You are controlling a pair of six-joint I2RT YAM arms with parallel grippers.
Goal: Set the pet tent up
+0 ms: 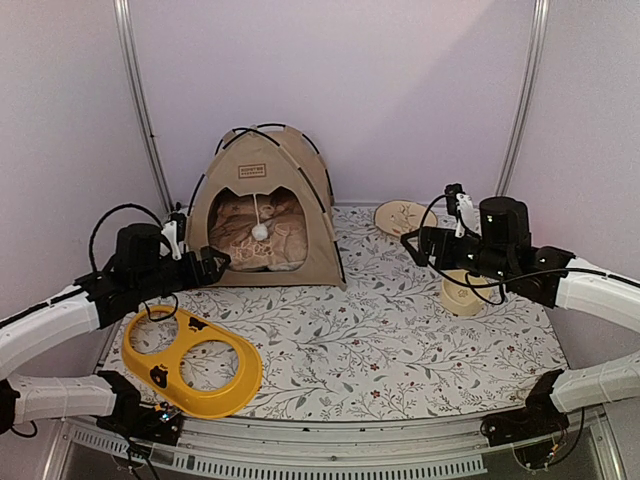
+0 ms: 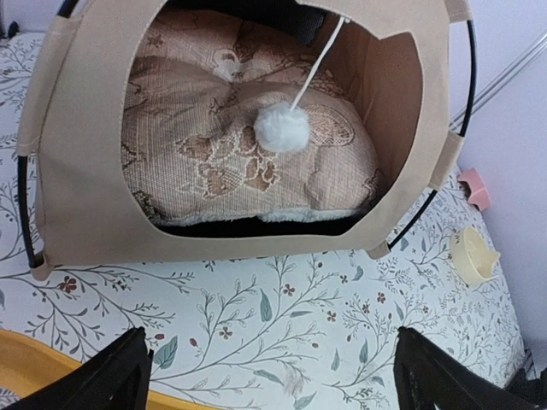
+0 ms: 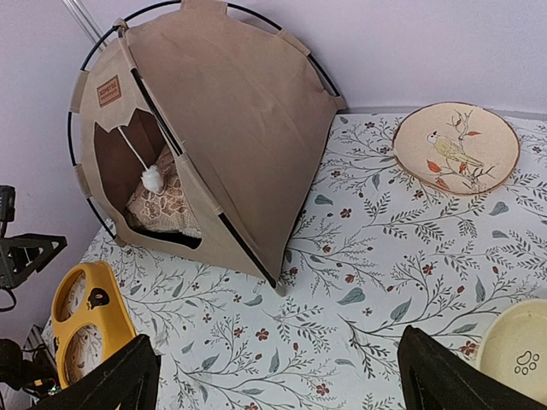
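Pale walls close in a bench with a twig-printed top, and toward its far left corner stands the tent, upright, its arched front facing the arms. Thin black poles bow over the tan canvas and hold it taut. A small brown label sits above the arch, a white pom-pom hangs on its string in the opening, and a patterned cushion fills the floor inside. In front of the tent, toward the near left edge, lies a yellow tray with two round holes. A plate painted with a bird rests at the far right, and a cream bowl sits nearer on that side, well apart from the tent. By the look of it the setting-up is as good as done: the frame is sprung, the tent sits level on the bench, and nothing sags. What is left seems to be work with the yellow tray rather than the tent. The left arm is bent at the elbow and reaches low toward the tent's front left corner, near it but apart. The left claw is spread wide and holds nothing, looking straight into the arch. The right arm is raised over the cream bowl, and the right claw is likewise wide and empty, turned toward the tent's side from well away.
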